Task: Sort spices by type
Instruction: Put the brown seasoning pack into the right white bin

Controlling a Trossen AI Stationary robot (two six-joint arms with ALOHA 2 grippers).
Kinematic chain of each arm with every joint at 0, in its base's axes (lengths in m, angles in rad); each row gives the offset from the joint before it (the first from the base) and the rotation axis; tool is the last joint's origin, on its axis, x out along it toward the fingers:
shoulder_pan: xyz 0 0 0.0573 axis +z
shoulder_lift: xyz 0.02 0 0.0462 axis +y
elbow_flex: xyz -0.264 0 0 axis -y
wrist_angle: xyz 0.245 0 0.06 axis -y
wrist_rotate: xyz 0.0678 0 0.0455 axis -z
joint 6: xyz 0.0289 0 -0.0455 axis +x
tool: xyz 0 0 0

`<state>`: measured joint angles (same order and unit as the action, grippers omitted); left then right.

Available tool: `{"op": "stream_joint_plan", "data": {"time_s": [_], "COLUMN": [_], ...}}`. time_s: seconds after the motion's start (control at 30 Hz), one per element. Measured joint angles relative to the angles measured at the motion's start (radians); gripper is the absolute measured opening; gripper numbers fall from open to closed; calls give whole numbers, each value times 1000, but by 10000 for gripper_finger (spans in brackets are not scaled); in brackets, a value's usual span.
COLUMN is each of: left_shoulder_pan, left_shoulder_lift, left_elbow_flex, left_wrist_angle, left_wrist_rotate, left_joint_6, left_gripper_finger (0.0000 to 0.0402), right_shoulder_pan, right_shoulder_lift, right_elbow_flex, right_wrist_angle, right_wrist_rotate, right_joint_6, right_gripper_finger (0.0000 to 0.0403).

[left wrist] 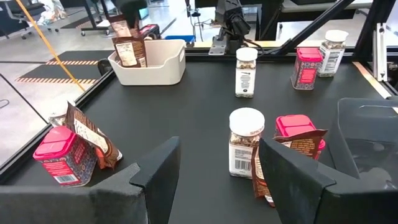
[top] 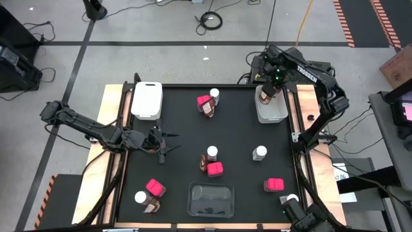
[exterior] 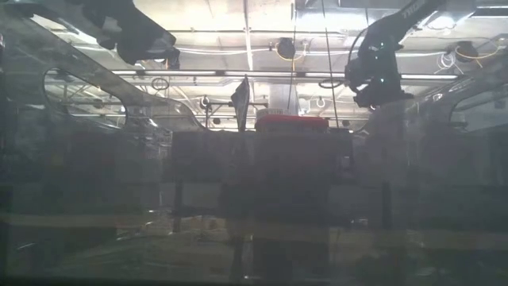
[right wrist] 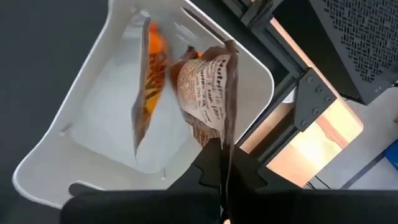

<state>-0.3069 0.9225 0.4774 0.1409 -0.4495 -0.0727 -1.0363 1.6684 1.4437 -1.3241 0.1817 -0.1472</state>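
A brown packet (right wrist: 208,93) was held in the clenched right fingers (right wrist: 221,180) over the white tray (right wrist: 74,155), where another packet (right wrist: 149,74) already lay. Dropping it in seemed next, so the fingers would need to be let go. The left fingers (left wrist: 217,180) were spread wide, empty, near the jar (left wrist: 245,142) mid-tabletop (left wrist: 186,106). Cables (top: 210,19) were seen on the grey floor beyond.

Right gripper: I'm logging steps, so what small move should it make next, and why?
Probably open. The right gripper is shut on a brown packet hanging inside the white bin, where another packet already stands, so letting go should drop it there.
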Motion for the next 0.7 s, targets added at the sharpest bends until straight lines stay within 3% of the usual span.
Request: {"op": "stream_joint_plan", "data": {"time_s": [0.7], "left_shoulder_pan": [0], "left_shoulder_lift": [0], "left_elbow_flex": [0], "left_wrist_angle": [8], "left_wrist_rotate": [12], "left_joint_6": [-3], "left_gripper_finger": [221], "right_shoulder_pan": [1], "right_shoulder_lift": [0], "right_elbow_flex": [-116], "right_wrist_angle": [118], "right_wrist_rotate": [-53], "right_joint_6": [69], "right_gripper_finger": [0]}}
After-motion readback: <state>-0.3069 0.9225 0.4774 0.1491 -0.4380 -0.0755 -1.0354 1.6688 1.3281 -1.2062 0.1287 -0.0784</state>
